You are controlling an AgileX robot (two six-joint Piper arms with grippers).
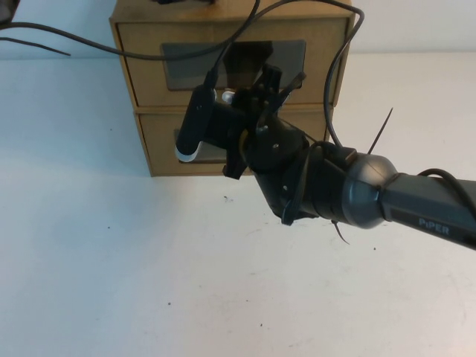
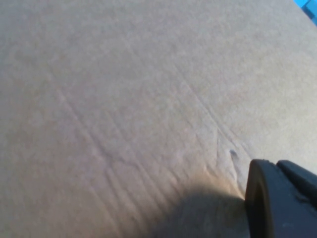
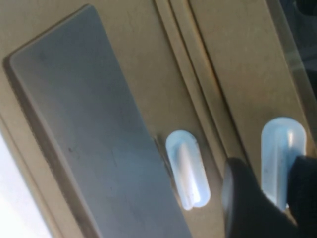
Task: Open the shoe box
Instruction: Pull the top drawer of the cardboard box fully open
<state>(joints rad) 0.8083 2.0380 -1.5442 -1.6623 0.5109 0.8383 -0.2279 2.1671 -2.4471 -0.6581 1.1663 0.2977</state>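
The right pincer (image 3: 274,197) is open at a translucent white handle (image 3: 283,144) on the front of the stacked shoe boxes. Its black fingers (image 3: 241,203) are spread apart, not gripping the handle. A second handle (image 3: 187,168) of the same kind lies just beside the pincer, untouched. It is on the other side of the double seam (image 3: 198,99) that runs between the two handles. Past that free handle, farther from the pincer, a long grey window (image 3: 84,129) fills much of a box front.

From the high view, the right arm (image 1: 387,197) reaches in from the robot's right. Its pincer end is pressed to the box fronts where the upper shoe box (image 1: 141,67) meets the lower shoe box (image 1: 160,160). The upper box stands directly ahead of the pincer, and its dark window (image 1: 186,63) is partly covered by the pincer. The lower box is just beneath, and the wrist hides most of its front. Which of the two boxes carries the handle at the pincer cannot be told for certain. Both fronts look flush, with neither one drawn out. The boxes stand on the white worktop (image 1: 149,260), on the far side of the pincer from the robot. Black cables (image 1: 89,43) trail across the upper box.

The left pincer (image 2: 280,198) shows only as a black part close over a plain cardboard surface (image 2: 124,109). Whether it is released or clenched cannot be told.
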